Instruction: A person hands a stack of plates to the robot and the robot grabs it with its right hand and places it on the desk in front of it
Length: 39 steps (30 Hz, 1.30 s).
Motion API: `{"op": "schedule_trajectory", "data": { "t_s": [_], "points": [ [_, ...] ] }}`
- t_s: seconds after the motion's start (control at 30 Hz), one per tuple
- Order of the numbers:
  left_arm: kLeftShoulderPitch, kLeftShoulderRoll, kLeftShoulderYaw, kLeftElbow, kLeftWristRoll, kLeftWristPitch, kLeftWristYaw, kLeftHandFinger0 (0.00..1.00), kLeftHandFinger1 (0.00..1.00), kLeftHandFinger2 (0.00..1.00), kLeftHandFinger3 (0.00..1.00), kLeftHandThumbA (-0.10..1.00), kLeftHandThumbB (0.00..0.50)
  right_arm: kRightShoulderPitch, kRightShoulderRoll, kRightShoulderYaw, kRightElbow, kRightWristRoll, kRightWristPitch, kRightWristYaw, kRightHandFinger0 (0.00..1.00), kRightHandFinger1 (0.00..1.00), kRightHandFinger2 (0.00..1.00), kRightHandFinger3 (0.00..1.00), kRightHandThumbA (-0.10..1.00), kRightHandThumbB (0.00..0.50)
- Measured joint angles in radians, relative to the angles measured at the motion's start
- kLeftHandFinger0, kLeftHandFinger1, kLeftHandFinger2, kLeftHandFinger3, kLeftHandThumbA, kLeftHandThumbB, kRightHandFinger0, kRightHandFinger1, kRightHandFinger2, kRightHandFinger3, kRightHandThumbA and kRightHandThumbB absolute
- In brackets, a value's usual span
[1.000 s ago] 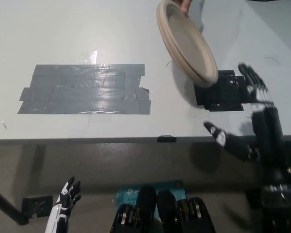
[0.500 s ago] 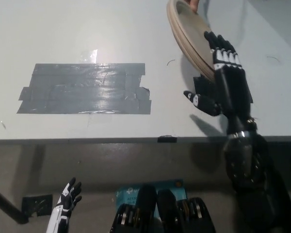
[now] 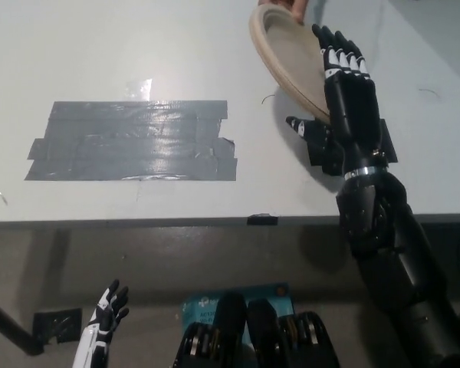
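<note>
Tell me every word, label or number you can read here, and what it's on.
Blue box at the bottom of the picture: white print, too blurred to read.
Stack of plates: no writing visible.
Gray tape: no writing visible.
Nothing here can be read.

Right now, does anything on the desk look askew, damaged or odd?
Yes. The grey tape patch on the desk is laid unevenly, its strips stepped and ragged at the ends. The stack of plates hangs steeply tilted above the desk, held by a person's hand, with the open right robot hand at its edge.
</note>
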<state>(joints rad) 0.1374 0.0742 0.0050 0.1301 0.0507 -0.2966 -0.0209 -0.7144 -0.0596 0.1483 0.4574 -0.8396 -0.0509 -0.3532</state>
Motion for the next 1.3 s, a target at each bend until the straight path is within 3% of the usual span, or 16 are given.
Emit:
{"op": "schedule_trajectory", "data": {
  "t_s": [0.03, 0.07, 0.1, 0.13, 0.17, 0.2, 0.23, 0.27, 0.33, 0.63, 0.77, 0.87, 0.97, 1.13, 1.23, 1.3],
  "points": [
    [0.000, 0.000, 0.000, 0.000, 0.000, 0.000, 0.000, 1.00, 1.00, 1.00, 1.00, 1.00, 0.188, -0.005, -0.001, 0.002, 0.006, -0.004, 0.006, -0.010, 1.00, 1.00, 1.00, 1.00, 0.95, 0.420],
    [0.000, 0.000, 0.000, 0.000, 0.000, 0.000, 0.000, 1.00, 1.00, 1.00, 1.00, 1.00, 0.185, -0.012, -0.003, 0.005, 0.019, -0.011, 0.013, -0.028, 1.00, 1.00, 1.00, 1.00, 0.80, 0.324],
    [0.000, 0.000, 0.000, 0.000, 0.000, 0.000, 0.000, 1.00, 1.00, 1.00, 1.00, 1.00, 0.186, -0.018, -0.005, 0.008, 0.035, -0.016, 0.019, -0.048, 0.86, 0.98, 1.00, 1.00, 0.78, 0.324],
    [0.000, -0.001, 0.000, 0.000, 0.000, 0.000, 0.000, 1.00, 1.00, 1.00, 1.00, 1.00, 0.186, -0.019, -0.006, 0.008, 0.039, -0.018, 0.020, -0.055, 0.26, 0.31, 0.36, 0.64, 0.87, 0.280],
    [0.000, -0.001, 0.000, 0.000, 0.000, 0.000, 0.000, 1.00, 1.00, 1.00, 1.00, 1.00, 0.179, -0.022, -0.006, 0.009, 0.059, -0.023, 0.022, -0.078, 0.01, 0.01, 0.02, 0.22, 0.89, 0.140],
    [0.000, -0.001, 0.000, 0.000, 0.000, 0.000, 0.000, 1.00, 1.00, 1.00, 1.00, 1.00, 0.178, -0.022, -0.007, 0.009, 0.077, -0.028, 0.026, -0.096, 0.00, 0.00, 0.00, 0.07, 0.89, 0.095],
    [0.000, 0.000, 0.000, 0.000, 0.000, 0.000, 0.000, 1.00, 1.00, 1.00, 1.00, 1.00, 0.178, -0.022, -0.007, 0.010, 0.089, -0.031, 0.029, -0.114, 0.00, 0.00, 0.00, 0.00, 0.93, 0.049],
    [0.000, 0.000, 0.000, 0.000, 0.000, 0.000, 0.000, 1.00, 1.00, 1.00, 1.00, 1.00, 0.178, -0.022, -0.008, 0.012, 0.104, -0.034, 0.029, -0.136, 0.05, 0.00, 0.00, 0.00, 0.96, 0.035],
    [-0.001, 0.000, 0.000, 0.000, 0.000, 0.000, 0.000, 1.00, 1.00, 1.00, 1.00, 1.00, 0.183, -0.023, -0.013, 0.016, 0.121, -0.038, 0.029, -0.165, 0.00, 0.00, 0.00, 0.00, 1.00, 0.005],
    [-0.003, 0.000, 0.000, 0.000, 0.000, 0.000, -0.001, 1.00, 1.00, 1.00, 1.00, 1.00, 0.180, -0.043, -0.024, 0.037, 0.095, -0.044, 0.028, -0.284, 0.00, 0.00, 0.05, 0.00, 0.99, 0.007],
    [-0.004, 0.000, 0.001, 0.000, 0.000, 0.000, -0.001, 1.00, 1.00, 1.00, 1.00, 1.00, 0.185, -0.043, -0.028, 0.048, 0.051, -0.045, 0.025, -0.304, 0.00, 0.03, 0.26, 0.10, 1.00, 0.020],
    [-0.006, 0.000, 0.000, 0.000, 0.002, 0.000, 0.000, 1.00, 1.00, 1.00, 1.00, 1.00, 0.186, -0.041, -0.041, 0.051, -0.023, -0.047, 0.024, -0.307, 0.00, 0.08, 0.40, 0.32, 1.00, 0.025],
    [-0.009, 0.001, 0.001, 0.000, 0.002, 0.000, -0.001, 1.00, 1.00, 1.00, 1.00, 1.00, 0.181, -0.041, -0.061, 0.051, -0.111, -0.048, 0.024, -0.306, 0.00, 0.01, 0.33, 0.39, 1.00, 0.000],
    [-0.015, 0.002, 0.001, 0.001, 0.004, 0.000, 0.000, 1.00, 1.00, 1.00, 1.00, 1.00, 0.187, -0.042, -0.104, 0.050, -0.225, -0.054, 0.027, -0.288, 0.00, 0.00, 0.18, 0.19, 0.95, 0.000],
    [-0.020, 0.005, 0.001, 0.001, 0.006, 0.000, -0.001, 1.00, 1.00, 1.00, 1.00, 1.00, 0.181, -0.045, -0.139, 0.049, -0.267, -0.057, 0.029, -0.267, 0.00, 0.00, 0.15, 0.17, 0.96, 0.000],
    [-0.021, 0.006, 0.001, 0.001, 0.006, 0.000, -0.001, 1.00, 1.00, 1.00, 1.00, 1.00, 0.183, -0.054, -0.173, 0.049, -0.270, -0.060, 0.029, -0.253, 0.00, 0.00, 0.10, 0.15, 0.89, 0.002]
  ]
}}
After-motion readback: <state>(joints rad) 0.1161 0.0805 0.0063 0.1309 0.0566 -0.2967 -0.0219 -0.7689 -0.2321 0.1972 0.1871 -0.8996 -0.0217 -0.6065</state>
